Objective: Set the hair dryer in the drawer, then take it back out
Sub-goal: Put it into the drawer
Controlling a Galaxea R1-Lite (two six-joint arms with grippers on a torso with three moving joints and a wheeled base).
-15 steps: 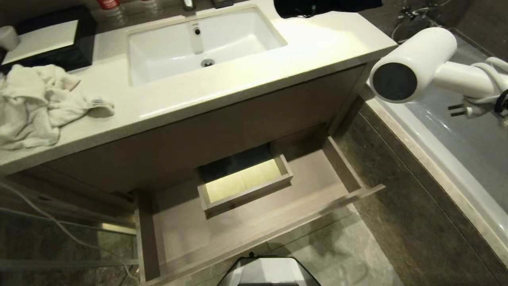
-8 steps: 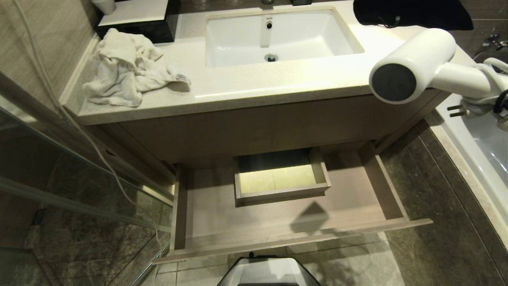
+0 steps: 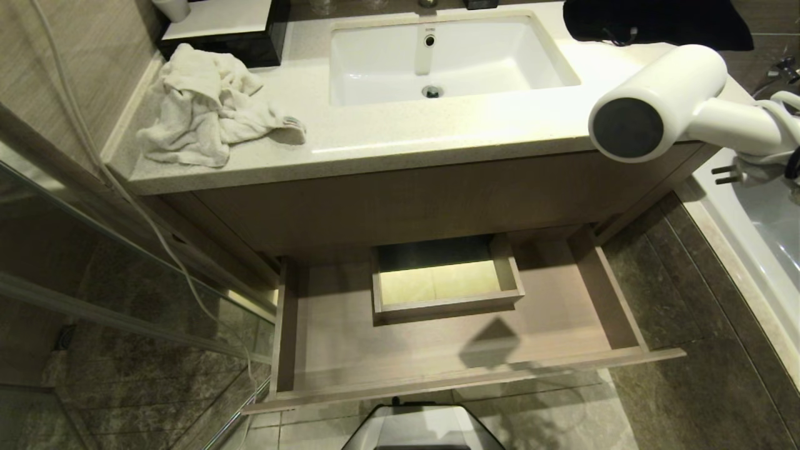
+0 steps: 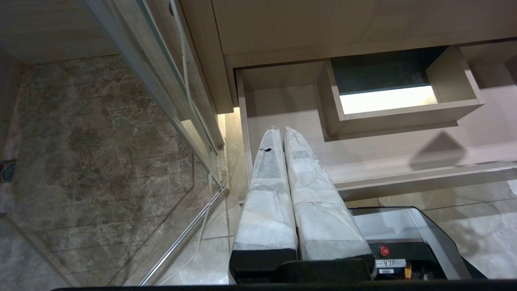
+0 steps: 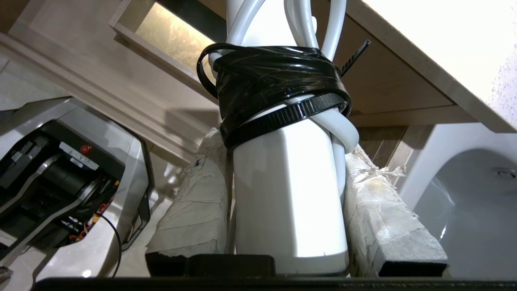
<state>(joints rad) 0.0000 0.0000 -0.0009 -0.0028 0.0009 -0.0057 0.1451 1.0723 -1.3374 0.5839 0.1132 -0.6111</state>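
one hair dryer (image 3: 662,103), one drawer (image 3: 437,362)

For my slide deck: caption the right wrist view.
Right tool grips the hair dryer by its handle, beside the open drawer.

Right hand (image 5: 282,161) clamped on a handle, left hand (image 4: 281,130) closed, empty.

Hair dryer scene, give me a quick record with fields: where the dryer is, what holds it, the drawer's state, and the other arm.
hair dryer: in the air to the right of the vanity, above the drawer's level, not in the drawer
held by: right gripper, clamped on the handle
cord: bundled with a black tie
drawer: pulled open, nothing in it
left gripper: fingers together, holding nothing, near the drawer's left end
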